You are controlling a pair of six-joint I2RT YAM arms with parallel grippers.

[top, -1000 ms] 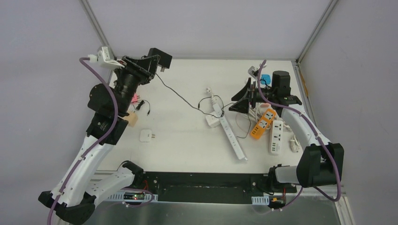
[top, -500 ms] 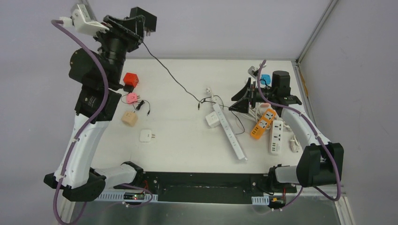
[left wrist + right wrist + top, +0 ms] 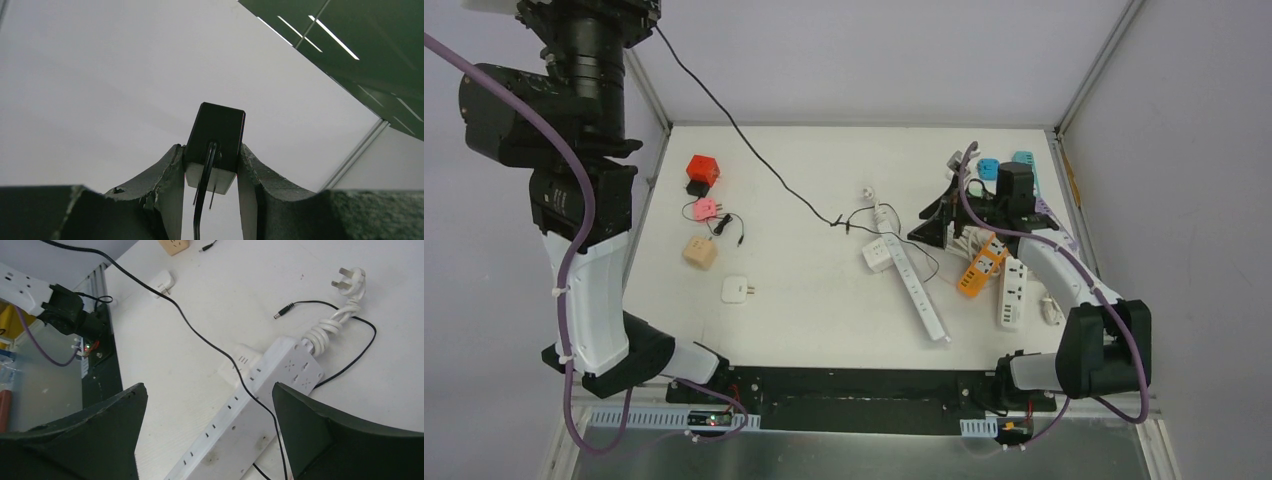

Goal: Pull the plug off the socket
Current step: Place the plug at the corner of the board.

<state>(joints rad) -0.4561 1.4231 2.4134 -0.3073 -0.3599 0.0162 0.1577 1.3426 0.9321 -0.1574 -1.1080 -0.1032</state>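
left gripper (image 3: 212, 169) clamped on black plug (image 3: 218, 127) | right gripper (image 3: 209, 388) jaws wide apart over white socket strip (image 3: 220, 440)

Black plug (image 3: 216, 132) aloft; white socket strip (image 3: 919, 293) flat

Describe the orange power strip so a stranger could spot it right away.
Go to the right side of the white table, where power strips lie together. The orange power strip lies slanted between a long white strip and a shorter white strip near the right edge. It is the only orange one.
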